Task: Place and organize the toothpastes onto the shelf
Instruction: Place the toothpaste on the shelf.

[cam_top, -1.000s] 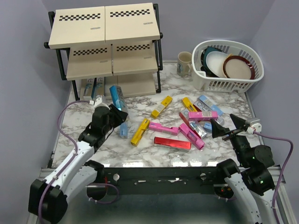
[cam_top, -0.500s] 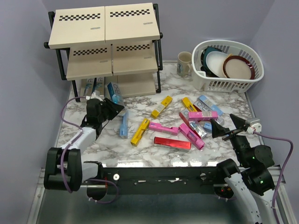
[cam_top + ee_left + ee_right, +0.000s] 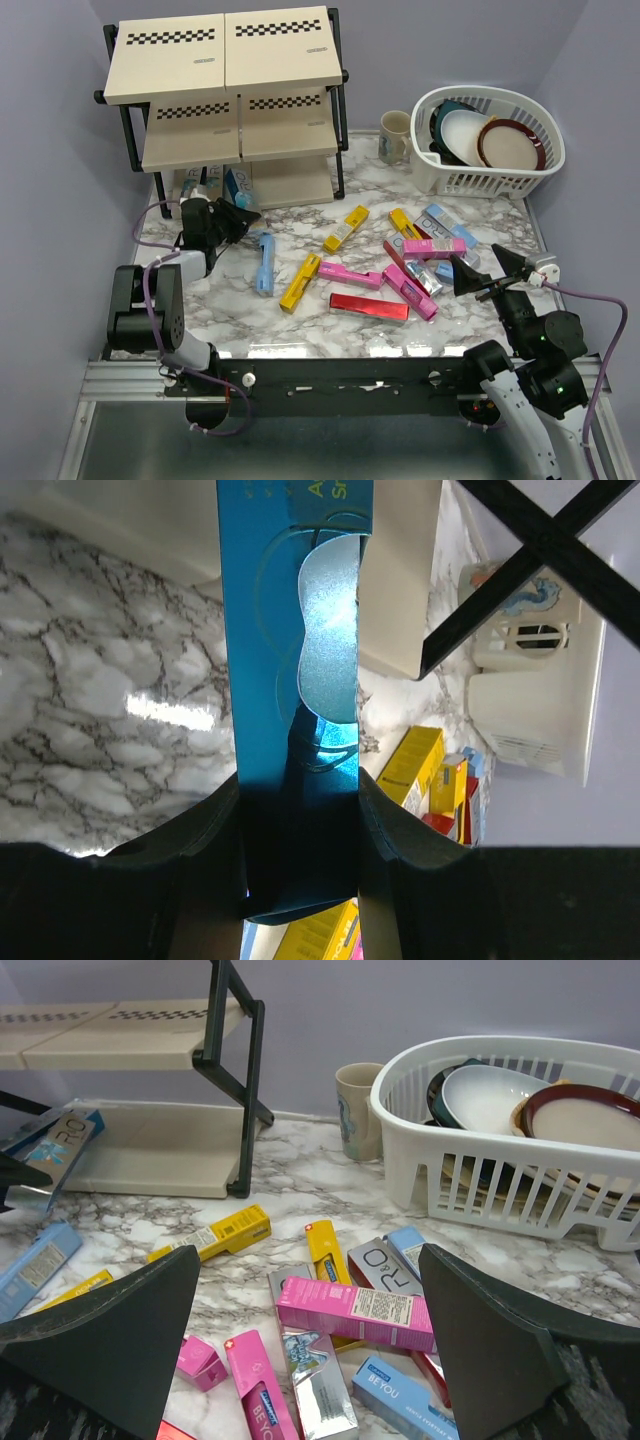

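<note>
**Marble table**: carries every item listed here.

**Shelf**: three beige boards in a black tube frame, at the table's far left. It is the reference point for all entries below.

**White basket**: well to the right of the shelf, at the same depth. It is loaded with dishes.

**Left gripper**: just in front of the shelf's bottom board, jaws pinching the metallic blue carton.

**Right gripper**: well apart from the shelf, toward the near right. Its fingers are spread wide with nothing between them.

**Mug**: just right of the shelf, between it and the basket.

**Metallic blue carton**: clamped at its near end, its far end well in over the bottom board. Whether it touches the board cannot be told.

**Stored cartons**: on the bottom board's left end, partly hidden.

**Light blue carton**: flat on the table, in front of the shelf.

**Yellow carton**, **pink carton**, **red carton**: farther out, to the front right of the shelf.

**Mixed heap**: pink, silver, blue and yellow cartons, well to the shelf's front right.
</note>
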Controlling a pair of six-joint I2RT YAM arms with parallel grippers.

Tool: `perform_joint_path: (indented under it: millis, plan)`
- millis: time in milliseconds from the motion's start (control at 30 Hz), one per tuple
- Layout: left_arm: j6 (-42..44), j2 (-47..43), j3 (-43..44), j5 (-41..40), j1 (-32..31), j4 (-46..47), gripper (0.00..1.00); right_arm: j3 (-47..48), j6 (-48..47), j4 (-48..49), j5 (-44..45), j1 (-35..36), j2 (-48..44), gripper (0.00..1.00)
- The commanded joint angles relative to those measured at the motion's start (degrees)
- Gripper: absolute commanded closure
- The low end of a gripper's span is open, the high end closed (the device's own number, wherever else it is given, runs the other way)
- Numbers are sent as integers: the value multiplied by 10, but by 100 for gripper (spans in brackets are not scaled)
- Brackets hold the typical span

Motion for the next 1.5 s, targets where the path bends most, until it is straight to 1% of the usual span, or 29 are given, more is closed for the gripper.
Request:
perform_joint_path:
  millis: [0,133,333,600,867,967,1067,1167,1267,1467]
  plan:
    - [-13,41,45,40,15,59,55,7,-4,-6,-4,5,-163,0]
    - [-16,83,66,48,21,57,52,7,-5,-6,-5,5,-163,0]
    - [-28,110,72,39,30,63,47,6,-5,-5,-3,5,-164,0]
    - [-49,114,66,17,40,50,40,8,-5,-7,-2,5,-163,0]
    - [-85,103,31,2,64,75,34,8,-3,-8,-4,6,-164,0]
    - [-101,110,20,3,67,89,33,9,-3,-8,-4,5,-163,0]
    - [-122,127,14,16,71,117,35,9,-4,-8,-4,6,-163,0]
    - [-144,139,1,29,74,151,36,9,-4,-8,-4,6,-163,0]
    - [-162,137,-15,32,77,184,31,8,-4,-8,-4,6,-164,0]
    - [-154,112,-23,19,82,175,17,8,-3,-8,-3,6,-164,0]
